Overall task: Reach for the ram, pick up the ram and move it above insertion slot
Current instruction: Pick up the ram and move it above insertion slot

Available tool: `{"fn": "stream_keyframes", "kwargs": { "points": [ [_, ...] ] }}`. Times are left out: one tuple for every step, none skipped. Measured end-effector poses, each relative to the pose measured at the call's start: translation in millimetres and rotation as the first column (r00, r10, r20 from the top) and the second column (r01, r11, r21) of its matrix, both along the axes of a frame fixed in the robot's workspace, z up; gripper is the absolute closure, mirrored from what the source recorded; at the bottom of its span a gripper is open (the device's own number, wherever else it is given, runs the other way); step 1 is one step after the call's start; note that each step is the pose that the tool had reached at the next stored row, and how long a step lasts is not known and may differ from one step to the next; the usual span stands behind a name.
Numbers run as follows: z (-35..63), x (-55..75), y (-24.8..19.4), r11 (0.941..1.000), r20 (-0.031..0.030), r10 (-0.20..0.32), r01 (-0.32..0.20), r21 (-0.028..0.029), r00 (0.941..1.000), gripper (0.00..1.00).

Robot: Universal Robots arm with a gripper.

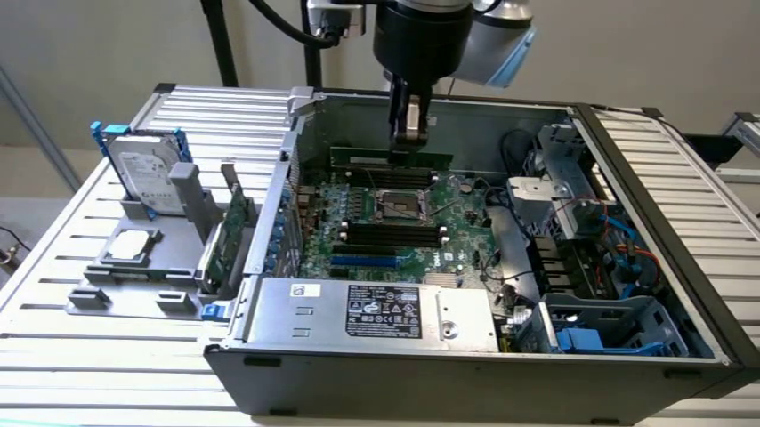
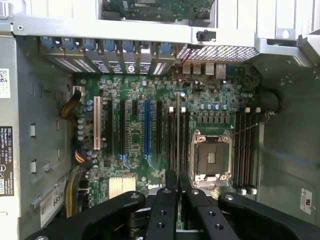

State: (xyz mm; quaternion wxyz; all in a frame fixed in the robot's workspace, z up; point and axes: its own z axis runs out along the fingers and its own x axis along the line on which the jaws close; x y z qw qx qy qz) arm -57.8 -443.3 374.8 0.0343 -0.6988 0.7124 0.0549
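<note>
Currently: claw [image 1: 411, 133] pinching the ram [image 1: 392, 158] edge-on, inside the open computer case [image 1: 475, 374] on the desk [image 1: 71, 356], above the motherboard [image 1: 386, 222], its black insertion slots [image 1: 392, 236] beside the CPU socket [image 1: 398, 205].

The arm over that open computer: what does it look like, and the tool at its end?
The arm ends in a round black wrist section beside a silver-grey joint with a light blue cap; black cables loop behind it. The tool has slim dark metal fingers. From the wrist view its linkages are matte black bars with round pivot bolts.
</note>
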Motion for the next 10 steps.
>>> {"fn": "stream_keyframes", "kwargs": {
  "points": [
    [-0.7,0.9,0.1,1.0000,0.0001,-0.005,0.005,-0.0015,1.0000,0.87],
    [-1.4,1.8,0.1,1.0000,0.0002,-0.010,0.010,-0.0024,1.0000,0.87],
    [-1.8,2.2,0.2,0.9999,0.0002,-0.014,0.014,-0.0032,0.9999,0.87],
    [-2.0,2.3,0.2,0.9999,0.0001,-0.015,0.015,-0.0041,0.9999,0.87],
    [-2.1,2.3,0.2,0.9999,0.0001,-0.015,0.015,-0.0049,0.9999,0.87],
    [-2.1,2.4,0.2,0.9999,0.0001,-0.015,0.015,-0.0050,0.9999,0.87],
    [-2.2,2.4,0.2,0.9999,0.0002,-0.015,0.015,-0.0050,0.9999,0.87],
    [-2.2,2.4,0.2,0.9999,0.0001,-0.015,0.015,-0.0050,0.9999,0.87],
    [-2.2,2.4,0.2,0.9999,0.0001,-0.015,0.015,-0.0051,0.9999,0.87],
    [-2.2,2.4,0.2,0.9999,0.0001,-0.015,0.015,-0.0050,0.9999,0.87]
  ]
}}
